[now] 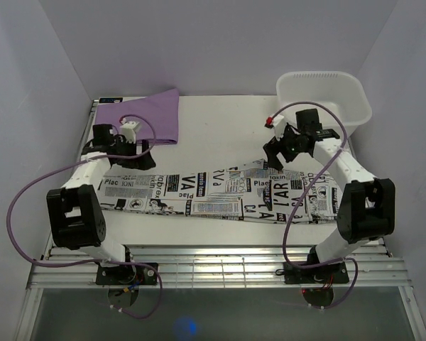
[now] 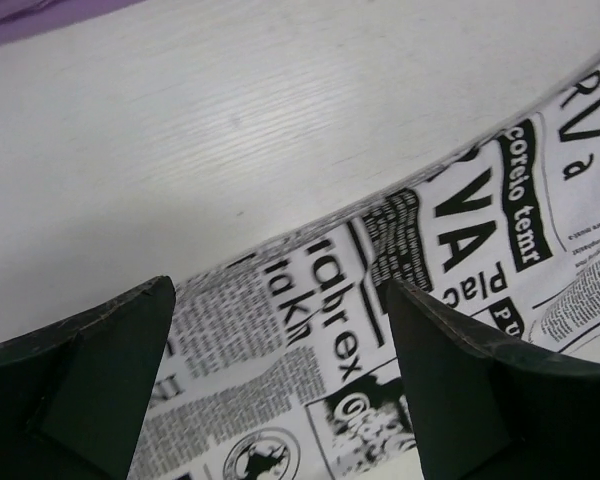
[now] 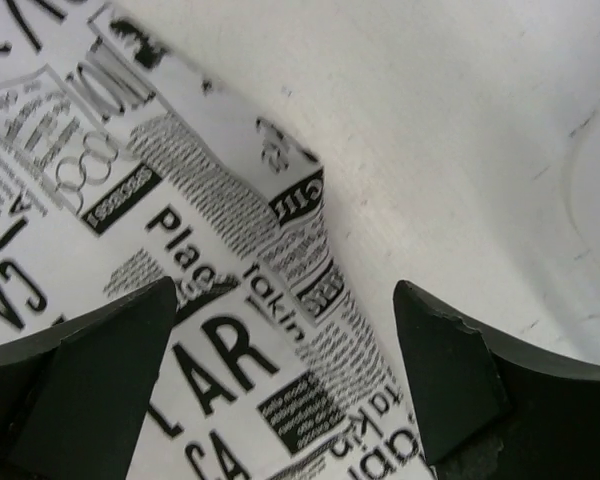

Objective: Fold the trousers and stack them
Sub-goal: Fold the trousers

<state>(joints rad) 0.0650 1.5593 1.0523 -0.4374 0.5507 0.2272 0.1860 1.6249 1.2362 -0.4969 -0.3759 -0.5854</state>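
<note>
trousers [image 1: 220, 195] lay left-to-right along the table's [image 1: 220, 131] near edge, left gripper [image 2: 280, 290] and right gripper [image 3: 285, 290] above opposite ends, jaws apart, empty

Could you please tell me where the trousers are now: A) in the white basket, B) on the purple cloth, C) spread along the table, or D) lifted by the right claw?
C: the trousers lie flat in a long strip on the table, apart from the basket and cloth, with the left claw and right claw open above.
</note>
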